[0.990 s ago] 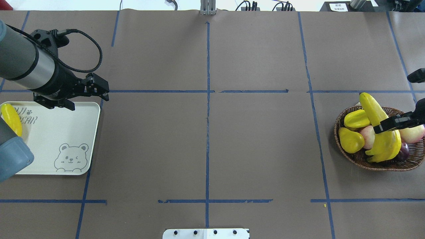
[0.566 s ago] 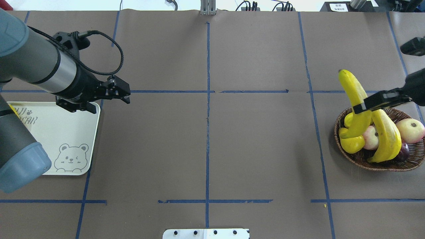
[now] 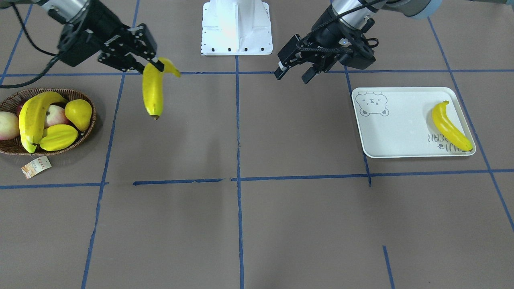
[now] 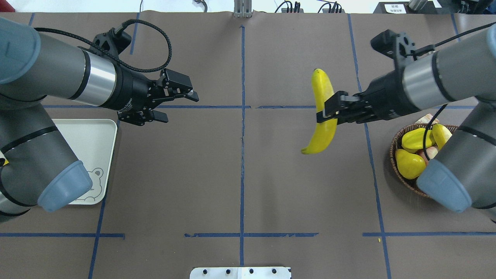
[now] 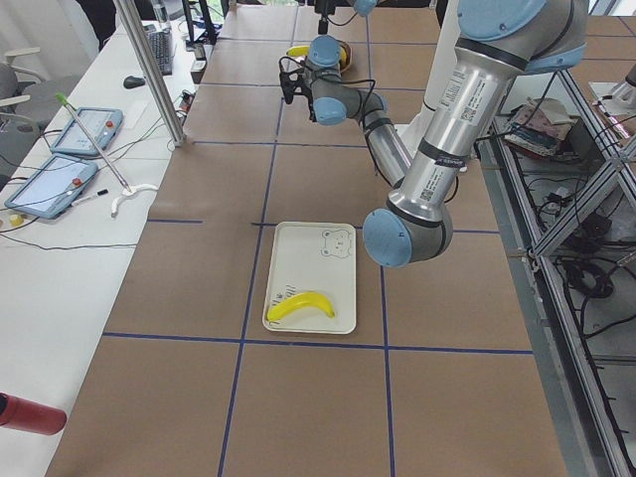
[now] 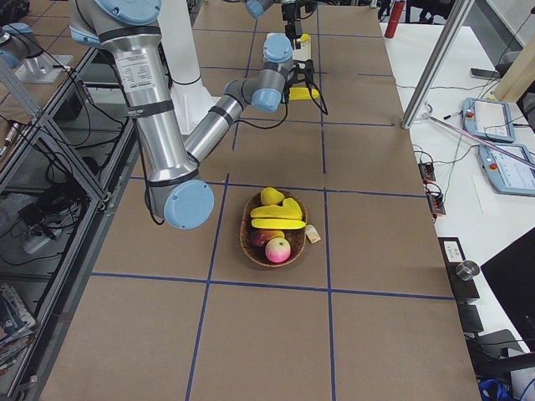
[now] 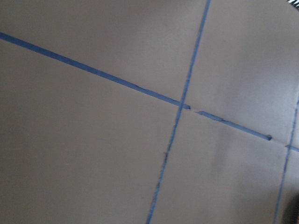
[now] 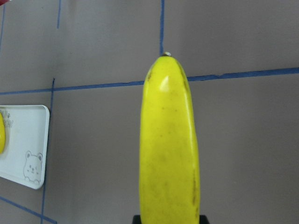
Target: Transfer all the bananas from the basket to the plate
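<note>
Basket (image 3: 86, 132): two bananas lie over apples (image 3: 54, 116), beside pear (image 3: 79, 113) and starfruit (image 3: 58, 137). Plate (image 3: 401, 132): third banana (image 3: 449, 127) at the lettered end. Beyond: right gripper (image 3: 148, 66) clenched on fourth banana (image 3: 152, 94), hanging over bare table. Left gripper (image 3: 292, 75) released, empty.

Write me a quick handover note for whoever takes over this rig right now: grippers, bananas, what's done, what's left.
Right gripper: shut on the held banana, in the air over the table, between the basket and the table's middle.
Left gripper: open and empty, above the table just past the plate, pointing toward the right gripper.
Done: one banana on the plate.
Left: get the held banana to the plate, probably by hand-over to the left gripper. After that, two bananas in the basket show among other fruit.
</note>
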Controlling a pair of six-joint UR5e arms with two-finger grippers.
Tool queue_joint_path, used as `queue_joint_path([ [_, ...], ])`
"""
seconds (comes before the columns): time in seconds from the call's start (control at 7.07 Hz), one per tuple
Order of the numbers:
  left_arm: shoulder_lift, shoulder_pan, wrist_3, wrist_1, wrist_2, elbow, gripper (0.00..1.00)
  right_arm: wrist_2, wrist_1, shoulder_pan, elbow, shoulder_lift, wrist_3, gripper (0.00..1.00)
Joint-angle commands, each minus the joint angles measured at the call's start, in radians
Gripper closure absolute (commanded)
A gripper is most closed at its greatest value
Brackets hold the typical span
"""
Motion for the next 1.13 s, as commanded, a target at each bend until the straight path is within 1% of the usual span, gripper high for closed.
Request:
queue_joint_path([
  [0.0,-0.015,0.019,-0.099,-0.162,0.007,0.036,0.0,-0.248,-0.001,-0.225,0.02,0.063,0.051,0.98],
  [0.28,-0.021,0.044,-0.096,-0.163,0.006,0.04,0.01,-0.265,-0.004,-0.294,0.02,0.101,0.037,0.98],
  [0.57,-0.049,0.102,-0.096,-0.165,0.009,0.04,0.01,-0.269,-0.004,-0.319,0.02,0.127,0.037,0.98],
  [0.99,-0.052,0.153,-0.096,-0.166,0.012,0.042,0.01,-0.297,-0.004,-0.345,0.019,0.132,0.039,0.98],
])
